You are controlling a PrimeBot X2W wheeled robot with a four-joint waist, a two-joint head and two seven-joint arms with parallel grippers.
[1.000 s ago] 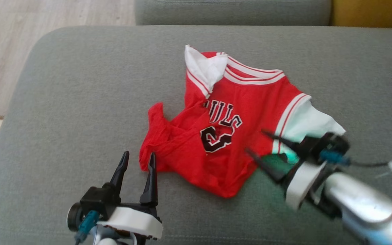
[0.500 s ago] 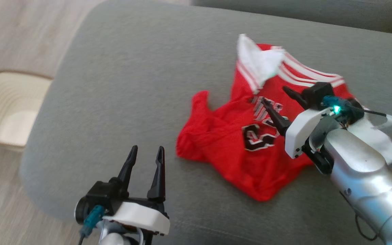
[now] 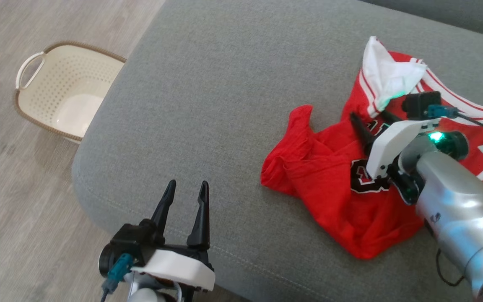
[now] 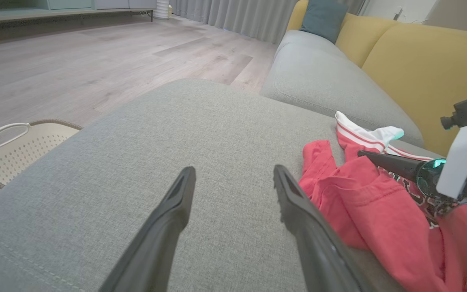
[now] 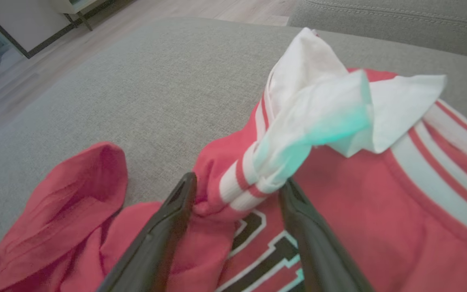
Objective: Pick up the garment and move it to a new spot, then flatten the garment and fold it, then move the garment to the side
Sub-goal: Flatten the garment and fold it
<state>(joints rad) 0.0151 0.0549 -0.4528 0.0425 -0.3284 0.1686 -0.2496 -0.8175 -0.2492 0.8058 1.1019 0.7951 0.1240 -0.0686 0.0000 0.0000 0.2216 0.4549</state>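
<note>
Right gripper (image 5: pixel 237 182) is spread wide, nothing clamped, fingers straddling the bunched striped cuff (image 5: pixel 249 178) of the garment (image 3: pixel 329 184). The fabric sits right between them, and from the wrist view I can't tell if the tips touch the cloth underneath. The garment (red jersey, white sleeves, black lettering) lies crumpled on the right half of the grey cushion (image 3: pixel 224 105), with one sleeve (image 3: pixel 386 77) standing up in a peak toward the cushion's back. Left gripper (image 3: pixel 187 184) is also fully open and empty, hovering over the cushion's front edge, well clear of the cloth. A laundry basket (image 3: pixel 57 84) sits on the floor off the cushion's left end. My read is that this is the pre-grasp for a pickup. The risks:

- Closing on the cuff rim alone gives a thin bite, so it slips out on the lift.
- Closing deeper catches the red layer beneath too, so the jersey comes up as a knot and is harder to flatten later.
- Tips driven low could snag the cushion weave.
- A one-point lift leaves the rest dangling, so a fast move could swing it over the cushion's edge.
</note>
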